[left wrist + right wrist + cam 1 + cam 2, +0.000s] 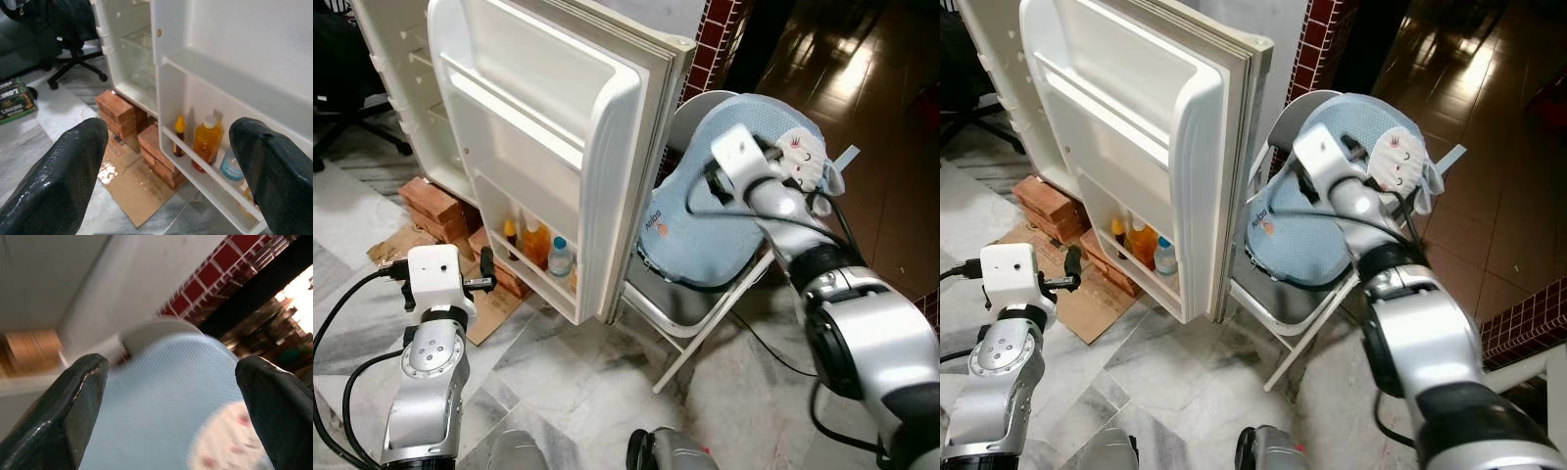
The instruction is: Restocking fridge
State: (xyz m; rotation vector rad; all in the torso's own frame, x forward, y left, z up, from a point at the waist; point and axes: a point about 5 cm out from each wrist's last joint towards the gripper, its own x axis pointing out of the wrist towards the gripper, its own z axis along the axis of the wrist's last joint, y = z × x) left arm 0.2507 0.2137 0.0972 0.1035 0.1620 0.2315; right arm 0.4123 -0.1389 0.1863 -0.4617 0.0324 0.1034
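The white fridge door [558, 117] stands wide open in front of me. Its lowest door shelf [533, 289] holds a small yellow-capped bottle [179, 137], an orange juice bottle [205, 147] and a clear blue-capped bottle [230, 164]. My left gripper [171, 171] is held low, short of that shelf, open and empty, with the fridge's bare inner shelves [132, 58] beyond it. My right gripper [171, 416] is raised to the right of the door, over a light blue cushion [705, 235], open with nothing between its fingers. The right wrist view is blurred.
The cushion lies on a grey folding chair [685, 323] close to the door's edge. Bricks [431, 201] prop up the fridge, and flattened cardboard [494, 308] lies on the marble floor. An office chair [73, 68] stands at the far left. A dark tiled floor [862, 88] lies to the right.
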